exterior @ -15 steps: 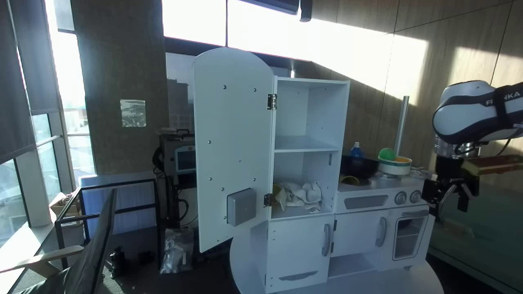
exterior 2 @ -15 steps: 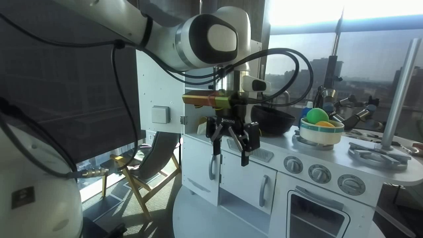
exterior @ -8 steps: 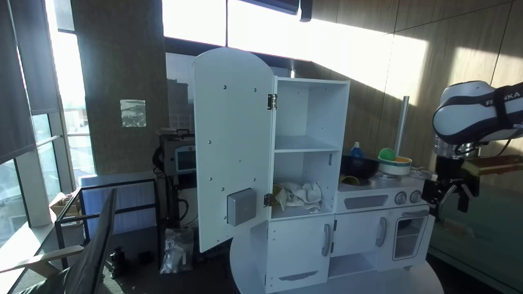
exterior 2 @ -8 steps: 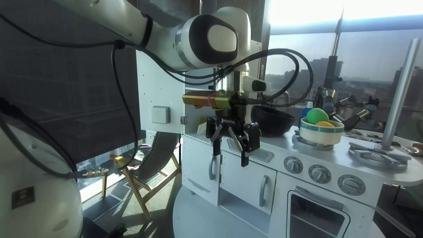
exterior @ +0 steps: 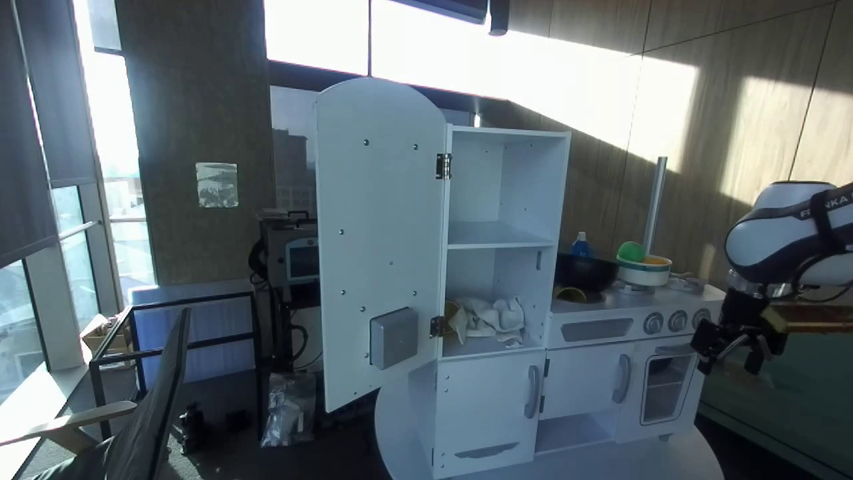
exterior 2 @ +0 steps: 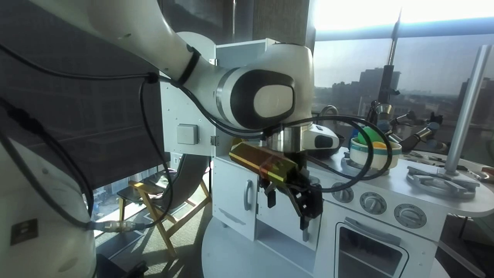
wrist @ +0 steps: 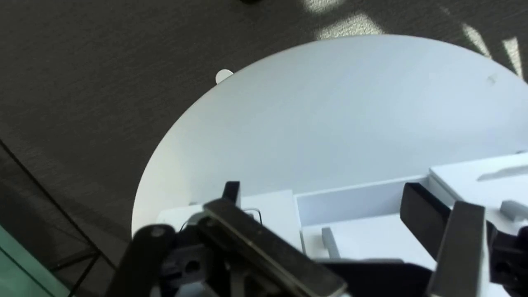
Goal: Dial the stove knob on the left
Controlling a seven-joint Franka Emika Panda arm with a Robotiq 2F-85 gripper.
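The stove (exterior 2: 405,193) is a white toy counter with a row of three round grey knobs on its front, seen in both exterior views. Its left knob (exterior 2: 343,196) is partly crossed by a black arm cable in an exterior view, and the same knob (exterior: 653,324) shows uncovered in an exterior view. The middle knob (exterior 2: 373,203) and right knob (exterior 2: 410,216) are plain to see. My gripper (exterior 2: 288,210) is open and empty, tilted, in front of the cabinet doors and below knob height. In the wrist view its fingers (wrist: 324,206) stand wide apart; no knob shows there.
A tall white cupboard has its arched door (exterior: 380,233) swung open. A black pan (exterior: 586,272) and a bowl (exterior 2: 376,155) with a green ball (exterior 2: 371,134) stand on the counter. A metal pole (exterior 2: 469,112) rises at the counter's end. Door handles (exterior 2: 247,195) stick out.
My gripper has moved down and has turned and tilted. The right knob is uncovered in an exterior view. The arm cable has come down across the left knob. The knobs look unchanged.
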